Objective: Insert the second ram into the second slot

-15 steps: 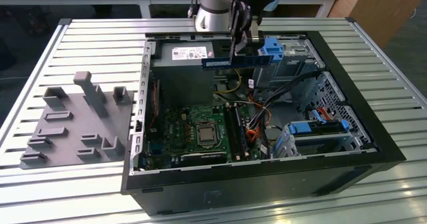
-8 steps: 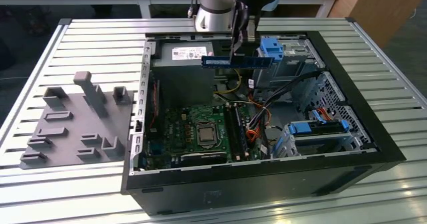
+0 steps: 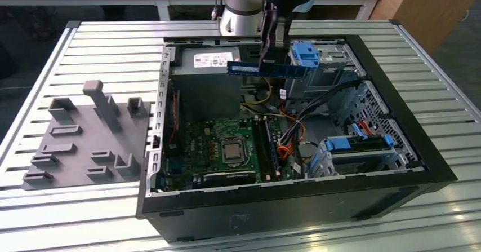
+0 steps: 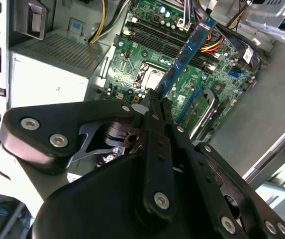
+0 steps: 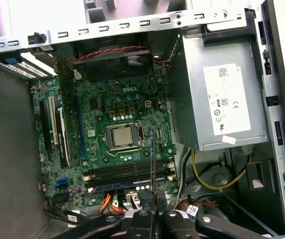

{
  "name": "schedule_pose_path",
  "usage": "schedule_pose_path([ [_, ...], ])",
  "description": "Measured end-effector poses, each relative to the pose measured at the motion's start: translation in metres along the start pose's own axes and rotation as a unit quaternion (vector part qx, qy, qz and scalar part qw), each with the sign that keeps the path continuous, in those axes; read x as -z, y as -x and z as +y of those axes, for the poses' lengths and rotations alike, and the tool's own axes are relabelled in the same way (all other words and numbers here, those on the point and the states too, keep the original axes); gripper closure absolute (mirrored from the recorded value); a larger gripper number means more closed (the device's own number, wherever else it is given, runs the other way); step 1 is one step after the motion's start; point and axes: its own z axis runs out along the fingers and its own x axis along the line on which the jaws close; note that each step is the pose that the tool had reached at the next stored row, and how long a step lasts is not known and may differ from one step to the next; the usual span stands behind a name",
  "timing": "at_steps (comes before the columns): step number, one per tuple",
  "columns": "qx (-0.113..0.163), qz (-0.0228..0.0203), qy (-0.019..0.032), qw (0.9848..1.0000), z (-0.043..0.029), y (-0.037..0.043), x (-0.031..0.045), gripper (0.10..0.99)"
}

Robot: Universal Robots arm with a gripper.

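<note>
My gripper is shut on the second ram, a thin dark-blue stick held level above the open computer case, over the power supply's edge. In the second wrist view the gripper clamps the middle of the stick, which reaches out over the motherboard. In the first wrist view the stick shows edge-on above the gripper and crosses the row of long memory slots. The slots lie on the motherboard well below the stick. I cannot tell which one is the second slot.
The black case lies open on a slatted metal table. Inside are the silver power supply, the CPU socket, loose cables and blue drive-bay latches. A grey fixture plate sits at the exterior view's left.
</note>
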Motion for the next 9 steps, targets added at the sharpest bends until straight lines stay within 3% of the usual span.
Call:
schedule_pose_path([
  [9,-0.030,-0.0011,-0.0005,0.9996,0.0000,0.0000,0.0000,0.953],
])
